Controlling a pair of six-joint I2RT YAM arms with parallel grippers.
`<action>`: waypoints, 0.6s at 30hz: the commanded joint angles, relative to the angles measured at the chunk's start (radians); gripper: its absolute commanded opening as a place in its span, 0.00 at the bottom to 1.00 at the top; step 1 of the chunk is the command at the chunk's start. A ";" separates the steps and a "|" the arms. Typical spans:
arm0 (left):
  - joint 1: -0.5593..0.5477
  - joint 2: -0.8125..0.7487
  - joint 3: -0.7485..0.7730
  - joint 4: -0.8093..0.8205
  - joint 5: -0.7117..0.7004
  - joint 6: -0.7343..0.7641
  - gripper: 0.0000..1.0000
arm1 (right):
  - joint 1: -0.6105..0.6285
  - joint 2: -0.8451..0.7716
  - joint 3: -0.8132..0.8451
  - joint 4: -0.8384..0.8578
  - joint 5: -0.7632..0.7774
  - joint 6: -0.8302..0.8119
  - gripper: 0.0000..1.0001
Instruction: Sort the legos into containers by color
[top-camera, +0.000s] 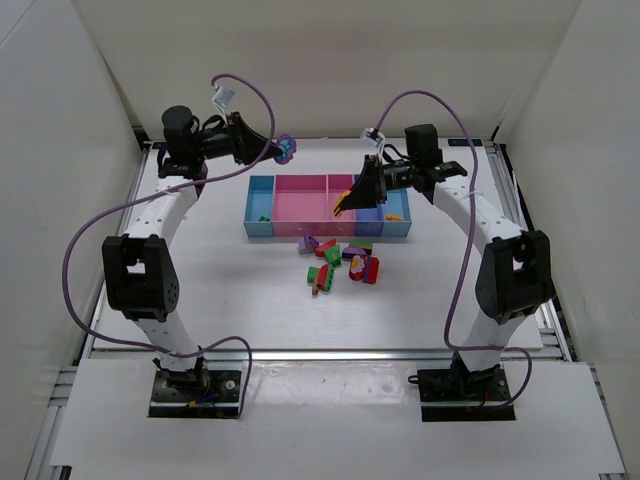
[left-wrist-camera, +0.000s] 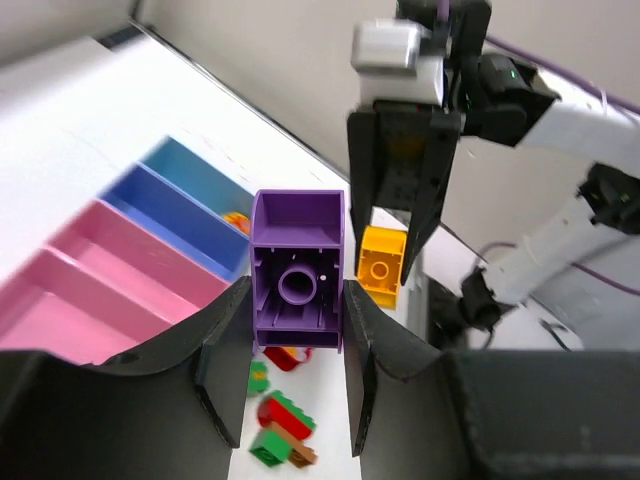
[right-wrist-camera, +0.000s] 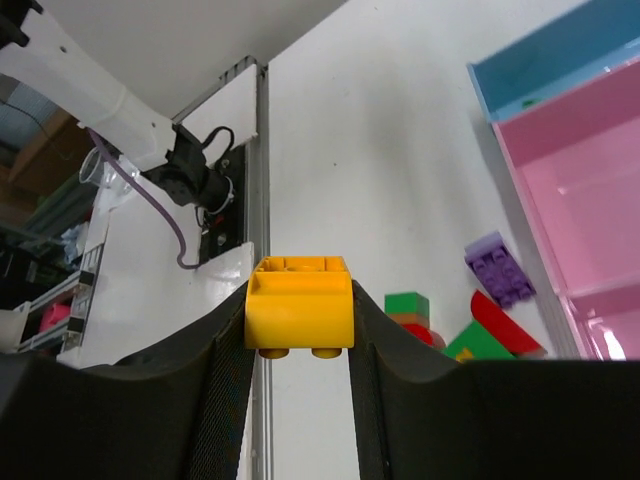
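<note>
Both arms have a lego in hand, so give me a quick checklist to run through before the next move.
1. Hold of the left gripper on the purple brick: ok, clamped from both sides.
2. Hold of the right gripper on the yellow brick: ok, clamped from both sides.
3. Right gripper above the row of bins: ok. Which compartment is under it: cannot tell.
4. Left gripper above the bins: not ok; in the top view it sits beyond the row's far edge.
5. Gap between the grippers: ok, well apart.
6. Sorting finished: not ok; a pile lies on the table.
</note>
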 joint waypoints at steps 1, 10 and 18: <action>0.007 -0.012 0.042 0.020 -0.029 -0.004 0.15 | -0.029 -0.047 -0.023 -0.082 0.006 -0.091 0.00; 0.002 -0.087 -0.015 -0.168 -0.196 0.140 0.11 | -0.101 -0.035 -0.003 -0.156 0.589 -0.096 0.00; -0.051 -0.200 -0.034 -0.438 -0.592 0.423 0.10 | -0.098 -0.018 0.015 -0.194 0.946 -0.059 0.00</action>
